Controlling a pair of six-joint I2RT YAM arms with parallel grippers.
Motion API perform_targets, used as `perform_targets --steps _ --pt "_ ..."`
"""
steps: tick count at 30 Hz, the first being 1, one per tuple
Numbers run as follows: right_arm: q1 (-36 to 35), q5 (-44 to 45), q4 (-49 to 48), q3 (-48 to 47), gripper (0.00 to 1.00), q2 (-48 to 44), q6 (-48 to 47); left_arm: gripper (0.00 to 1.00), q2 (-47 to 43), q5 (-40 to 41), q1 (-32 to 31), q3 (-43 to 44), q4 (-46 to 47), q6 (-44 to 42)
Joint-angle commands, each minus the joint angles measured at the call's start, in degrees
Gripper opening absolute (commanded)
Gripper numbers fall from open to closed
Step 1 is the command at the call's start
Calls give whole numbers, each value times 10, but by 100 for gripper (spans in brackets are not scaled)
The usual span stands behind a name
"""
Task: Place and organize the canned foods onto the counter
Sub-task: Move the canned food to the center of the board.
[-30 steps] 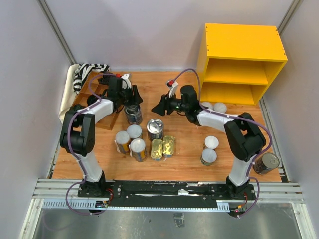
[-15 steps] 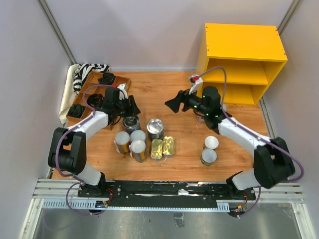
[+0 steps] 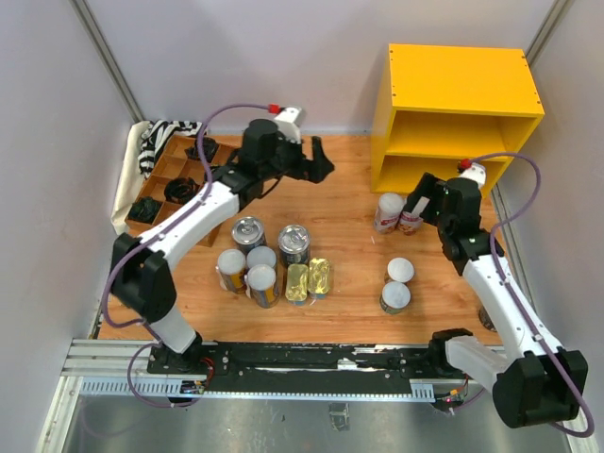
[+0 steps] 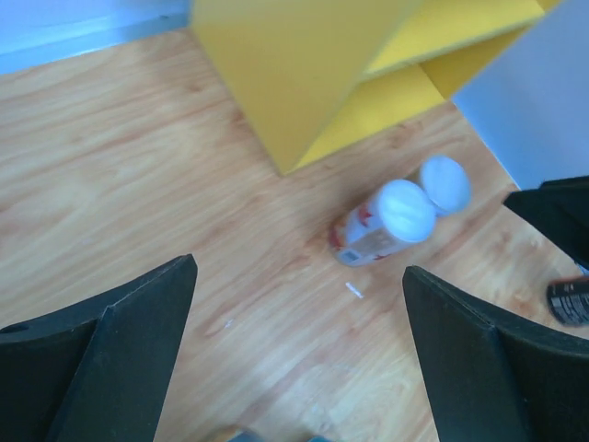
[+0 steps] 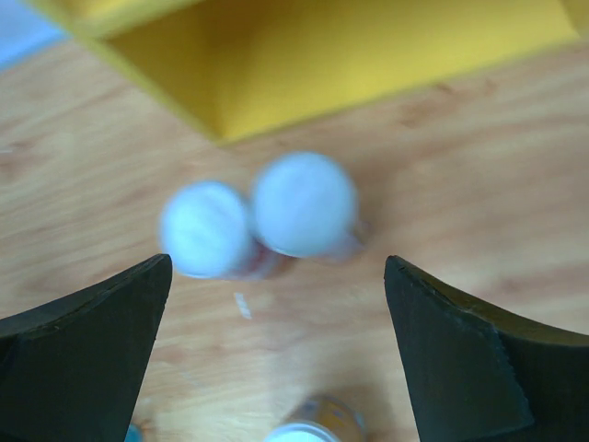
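Just before the counter, 2 white-lidded cans stood side by side, the right fingers wide above them. Centring on 1 lid seemed wise, sparing its neighbour; left fingers gaped, empty.

White arm links, black joints, black hands, purple cables

The counter stands at the far right of the surface. Just before its left corner, two tall cans stand touching. Nearer, a second pair of cans sits one behind the other. Left of centre, five round cans cluster together, with two flat tins side by side on the cluster's right. A divided tray lies far left.
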State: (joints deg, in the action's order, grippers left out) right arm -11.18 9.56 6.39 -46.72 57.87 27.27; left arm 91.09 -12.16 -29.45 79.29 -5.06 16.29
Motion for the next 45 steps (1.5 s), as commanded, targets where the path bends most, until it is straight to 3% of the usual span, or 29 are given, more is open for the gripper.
perform_targets --steps 1,9,16,32,36,45 --pt "75 17 114 7 99 4 29 100 87 5 -55 77 -30 -47" --pt "127 -35 56 -12 98 58 57 100 247 -5 -118 270 -26 -42" --pt "144 -96 -18 -19 94 141 96 100 359 23 -155 364 1 -24" --pt "148 -110 -107 -11 93 177 141 97 418 44 -171 358 51 -14" --pt "148 -134 -98 -33 87 218 151 95 419 35 -172 348 54 -16" --pt "146 -200 -104 -20 78 277 190 76 406 23 -175 298 60 -22"
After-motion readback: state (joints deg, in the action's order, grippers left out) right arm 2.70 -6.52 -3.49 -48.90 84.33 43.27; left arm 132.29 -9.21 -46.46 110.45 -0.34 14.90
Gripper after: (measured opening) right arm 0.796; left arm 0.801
